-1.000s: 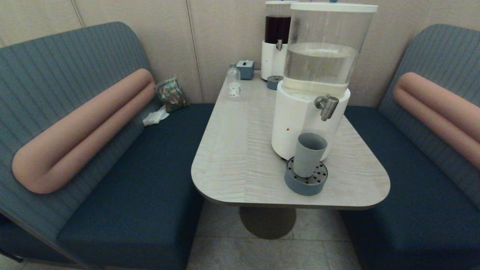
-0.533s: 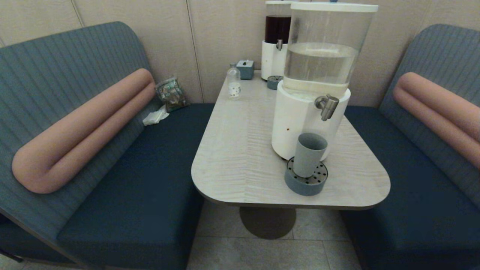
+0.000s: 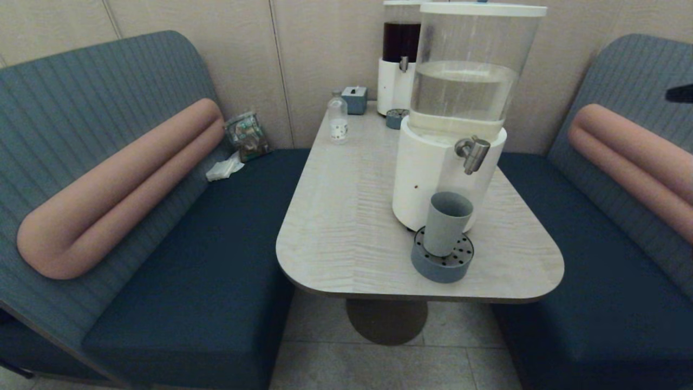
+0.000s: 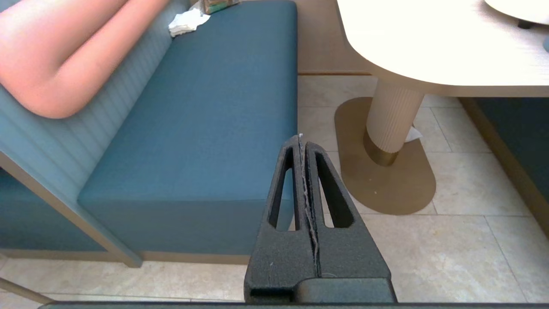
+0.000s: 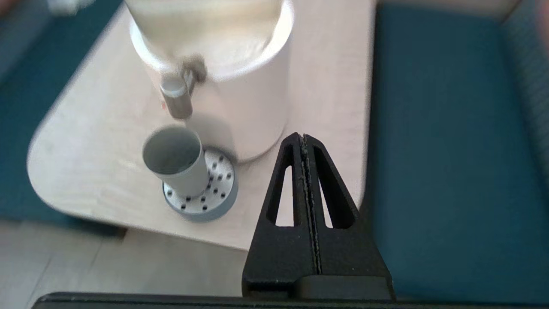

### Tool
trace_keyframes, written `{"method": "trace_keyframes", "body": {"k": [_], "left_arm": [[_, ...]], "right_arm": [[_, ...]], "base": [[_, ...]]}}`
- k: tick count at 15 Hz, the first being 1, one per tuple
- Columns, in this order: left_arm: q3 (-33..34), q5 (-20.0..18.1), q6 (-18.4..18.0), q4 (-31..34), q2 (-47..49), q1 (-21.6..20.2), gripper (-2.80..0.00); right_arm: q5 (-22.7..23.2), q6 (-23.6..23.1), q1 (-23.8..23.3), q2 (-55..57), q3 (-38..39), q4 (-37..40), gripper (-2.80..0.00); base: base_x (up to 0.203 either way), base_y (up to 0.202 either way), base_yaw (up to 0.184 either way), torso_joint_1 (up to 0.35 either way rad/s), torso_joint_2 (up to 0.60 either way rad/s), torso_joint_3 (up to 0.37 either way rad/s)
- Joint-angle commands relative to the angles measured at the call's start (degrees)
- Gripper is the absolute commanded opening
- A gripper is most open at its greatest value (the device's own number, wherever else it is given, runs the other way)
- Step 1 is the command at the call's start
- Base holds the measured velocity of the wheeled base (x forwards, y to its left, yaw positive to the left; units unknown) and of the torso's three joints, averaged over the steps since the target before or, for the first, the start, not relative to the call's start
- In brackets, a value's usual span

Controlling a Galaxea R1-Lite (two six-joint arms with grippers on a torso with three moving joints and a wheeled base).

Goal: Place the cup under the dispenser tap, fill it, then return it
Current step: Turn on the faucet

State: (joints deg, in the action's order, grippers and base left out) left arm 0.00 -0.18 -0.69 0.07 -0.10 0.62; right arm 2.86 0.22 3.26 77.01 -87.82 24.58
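Observation:
The grey-blue cup (image 3: pixel 446 222) stands upright on a round perforated drip tray (image 3: pixel 441 266), just below and in front of the metal dispenser tap (image 3: pixel 472 154) of the large dispenser (image 3: pixel 422 173). No gripper touches it. My right gripper (image 5: pixel 303 136) is shut and empty, raised off the table's right side; in its wrist view the cup (image 5: pixel 176 161) and the tap (image 5: pixel 176 96) lie to the left. A dark part of the right arm (image 3: pixel 679 93) shows at the head view's right edge. My left gripper (image 4: pixel 300 139) is shut and empty, held back in front of the left bench.
At the table's (image 3: pixel 346 227) far end stand a slimmer dark-tank dispenser (image 3: pixel 399 59), a small clear bottle (image 3: pixel 338 118), a small box (image 3: pixel 354 100) and a second small tray (image 3: pixel 396 118). Blue benches (image 3: pixel 216 260) flank the table on both sides.
A dark part of the right arm has come into the head view at its right edge. The cup, the tray and the dispenser have not moved.

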Motion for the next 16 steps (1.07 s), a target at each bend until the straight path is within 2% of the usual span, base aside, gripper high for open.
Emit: {"method": "trace_keyframes", "body": {"k": [1, 9, 16], "left_arm": [[0.00, 0.01, -0.01, 0.01, 0.01, -0.01, -2.80], [0.00, 0.01, -0.01, 0.01, 0.01, -0.01, -2.80], [0.00, 0.01, -0.01, 0.01, 0.01, 0.08, -2.80]], "right_arm": [[0.04, 0.05, 1.24, 6.86, -1.11, 0.23, -2.80], [0.30, 1.62, 8.49, 10.72, -0.97, 0.38, -2.80], [1.82, 2.51, 10.88, 12.37, -1.30, -0.32, -2.80]], "base": [[0.000, 0.000, 0.000, 0.000, 0.00, 0.000], [0.000, 0.000, 0.000, 0.000, 0.00, 0.000], [0.000, 0.000, 0.000, 0.000, 0.00, 0.000]]}}
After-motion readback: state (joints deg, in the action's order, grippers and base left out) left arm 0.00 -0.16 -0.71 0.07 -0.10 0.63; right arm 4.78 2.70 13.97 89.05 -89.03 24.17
